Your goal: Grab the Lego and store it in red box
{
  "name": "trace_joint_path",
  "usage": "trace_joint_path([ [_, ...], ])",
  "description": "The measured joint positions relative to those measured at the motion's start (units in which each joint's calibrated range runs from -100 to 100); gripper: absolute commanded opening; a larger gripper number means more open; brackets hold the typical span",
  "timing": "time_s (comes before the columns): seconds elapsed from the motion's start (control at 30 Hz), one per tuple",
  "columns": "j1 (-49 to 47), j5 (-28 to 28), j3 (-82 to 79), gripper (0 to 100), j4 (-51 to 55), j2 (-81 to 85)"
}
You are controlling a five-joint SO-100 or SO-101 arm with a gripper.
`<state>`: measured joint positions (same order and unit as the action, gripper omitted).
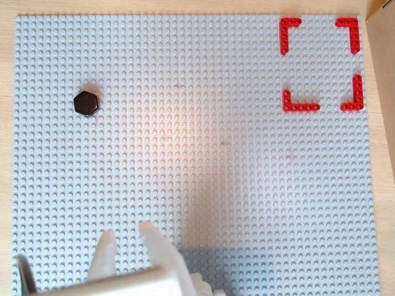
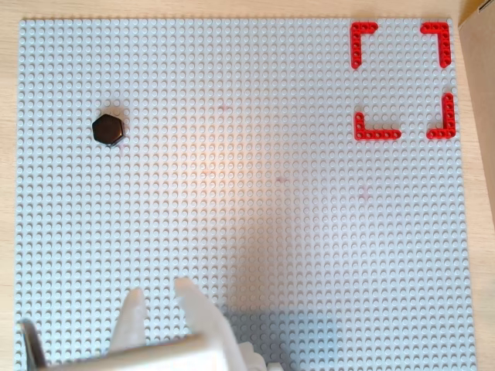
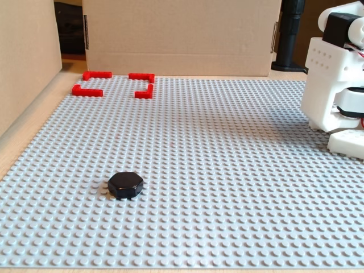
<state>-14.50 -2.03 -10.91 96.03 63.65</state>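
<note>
Flat on baseplate (image 1: 185, 185): Lego (image 1: 86, 103), hexagon vertex up-frame; gripper (image 1: 126, 237) fingers spread, empty.

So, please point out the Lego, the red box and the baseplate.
Lego (image 1: 86, 103), an overhead view, middle of its black top.
Red box (image 1: 300, 106), an overhead view, on its lower left corner piece.
Baseplate (image 3: 227, 170), fixed view, bare grey studs.

A hobby desk setup: grey studded baseplate (image 3: 227, 170) on pale wood; cardboard panels (image 3: 182, 34) as backdrop.
</note>
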Motion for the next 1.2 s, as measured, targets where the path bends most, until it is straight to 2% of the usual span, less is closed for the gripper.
trace_joint_path([
  [0.27, -1.2, -2.2, 1.7, 6, 2.2, -11.6],
  [0.5, -3.1, -3.2, 1.7, 7, -2.1, -19.7],
  [0.77, -3.8, -3.2, 1.6, 12, -4.6, -26.1],
  [1.2, -4.8, -4.5, -7.8, 13, -17.1, -37.3],
])
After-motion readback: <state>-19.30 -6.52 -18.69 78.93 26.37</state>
